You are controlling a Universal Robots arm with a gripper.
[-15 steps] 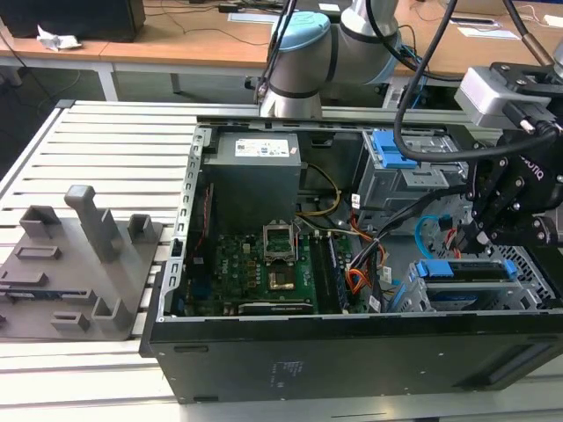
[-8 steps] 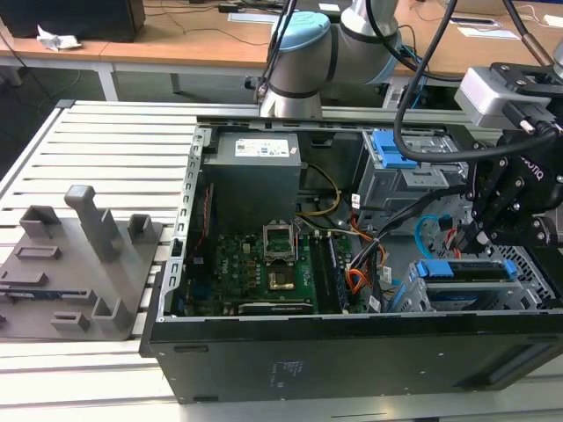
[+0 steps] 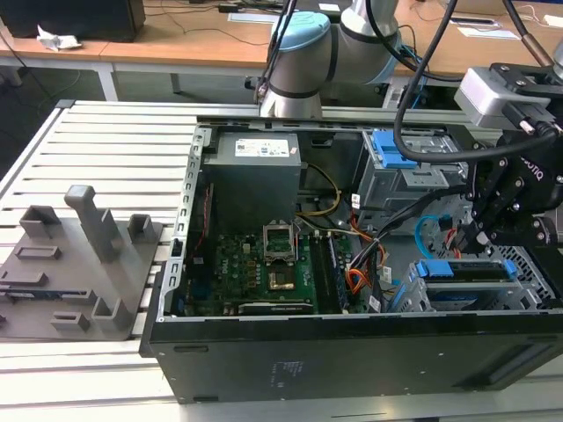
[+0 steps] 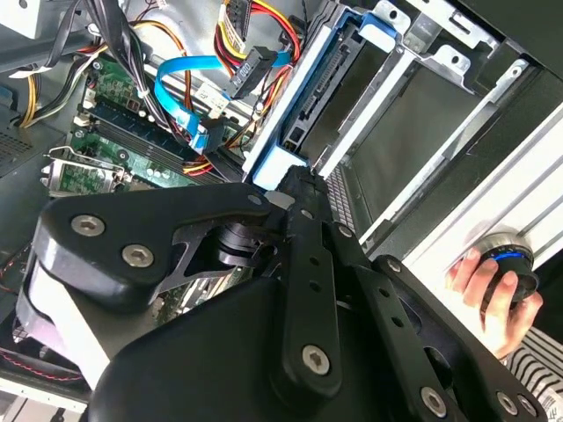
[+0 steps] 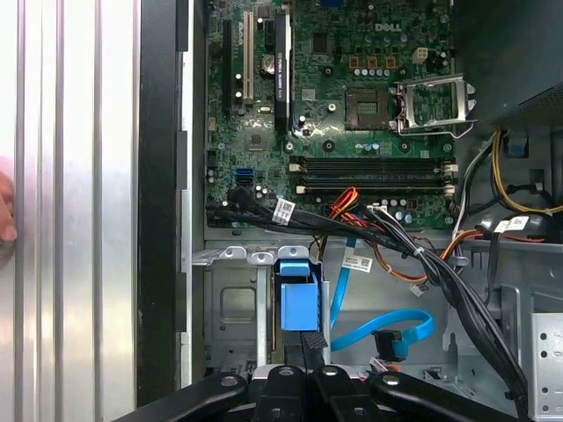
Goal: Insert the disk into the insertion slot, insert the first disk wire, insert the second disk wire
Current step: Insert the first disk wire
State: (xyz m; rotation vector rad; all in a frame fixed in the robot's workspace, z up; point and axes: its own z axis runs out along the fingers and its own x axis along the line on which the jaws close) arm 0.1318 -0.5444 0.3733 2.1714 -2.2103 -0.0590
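Gripper is down inside the open computer case, at the low cage on the exterior view's right. Its fingers look pinched narrow, with the tips against the blue end of the disk; a real clamp is hard to confirm. The disk sits in the insertion slot. Blue data cable lies loose beside the cage, its plug apart from the disk.

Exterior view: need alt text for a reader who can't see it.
A robot arm's black gripper reaches into the drive-bay corner of an open computer case, close above the blue-framed disk sitting in the insertion slot, at the exterior view's right. The case lies on a slatted metal table, with a grey fixture tray at the exterior view's left.
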